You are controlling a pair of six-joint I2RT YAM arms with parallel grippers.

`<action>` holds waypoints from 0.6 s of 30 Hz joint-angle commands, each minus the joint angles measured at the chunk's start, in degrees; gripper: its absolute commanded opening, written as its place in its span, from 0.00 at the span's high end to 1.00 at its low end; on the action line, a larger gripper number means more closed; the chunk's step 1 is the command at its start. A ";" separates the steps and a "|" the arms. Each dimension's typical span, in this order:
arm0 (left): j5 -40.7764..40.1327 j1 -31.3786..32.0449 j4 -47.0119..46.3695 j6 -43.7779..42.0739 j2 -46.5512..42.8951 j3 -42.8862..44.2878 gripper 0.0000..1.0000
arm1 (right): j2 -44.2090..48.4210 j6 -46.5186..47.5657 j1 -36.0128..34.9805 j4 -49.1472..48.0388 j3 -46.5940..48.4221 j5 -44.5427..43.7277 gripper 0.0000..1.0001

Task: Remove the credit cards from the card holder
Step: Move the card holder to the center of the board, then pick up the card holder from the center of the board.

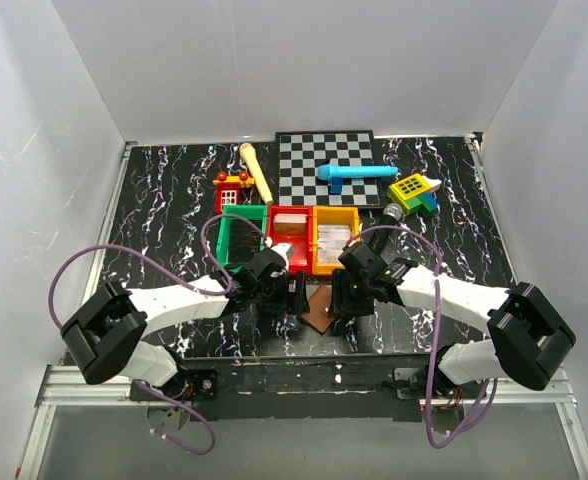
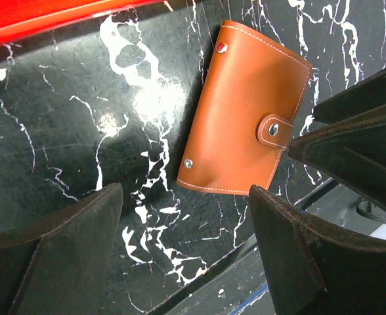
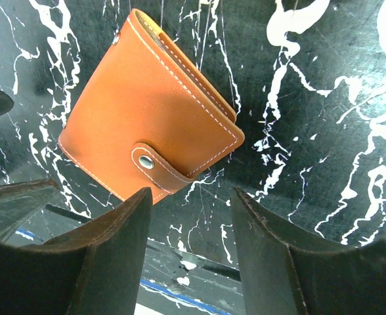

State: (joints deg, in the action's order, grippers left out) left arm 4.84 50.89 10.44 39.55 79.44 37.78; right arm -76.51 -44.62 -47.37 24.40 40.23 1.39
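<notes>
The card holder [image 1: 319,308] [image 2: 245,111] [image 3: 147,111] is a flat brown leather wallet. It lies closed on the black marbled table near the front edge, its snap strap fastened. No credit cards show; the closed holder hides its inside. My left gripper [image 1: 296,293] [image 2: 185,197] stands open just left of the holder, with only table between its fingers. On the holder's right, my right gripper [image 1: 339,295] [image 3: 192,197] is also open and holds nothing; its left fingertip sits close by the strap corner. In the left wrist view the right gripper's dark fingers [image 2: 350,131] show beside the holder.
A green bin [image 1: 242,235], a red bin [image 1: 290,235] and an orange bin [image 1: 335,238] stand in a row just behind the grippers. Farther back are a checkerboard [image 1: 324,165], a blue tool [image 1: 354,173], a wooden stick [image 1: 256,170] and toy blocks [image 1: 414,190]. The table's front edge [image 3: 180,262] is close.
</notes>
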 commanded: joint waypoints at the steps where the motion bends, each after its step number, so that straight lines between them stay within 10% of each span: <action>1: 0.26 0.70 -3.40 -1.23 2.64 2.82 0.22 | -0.66 -0.82 0.00 -0.58 -0.24 -2.71 0.40; 18: 1.31 2.81 -4.11 -1.41 7.57 2.74 0.38 | -4.43 1.37 0.00 -1.64 1.96 0.81 0.45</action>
State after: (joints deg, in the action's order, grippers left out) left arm 5.52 52.88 5.69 38.65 87.66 41.39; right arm -79.83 -44.69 -47.29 23.35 40.34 0.89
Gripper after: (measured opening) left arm 0.665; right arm 0.560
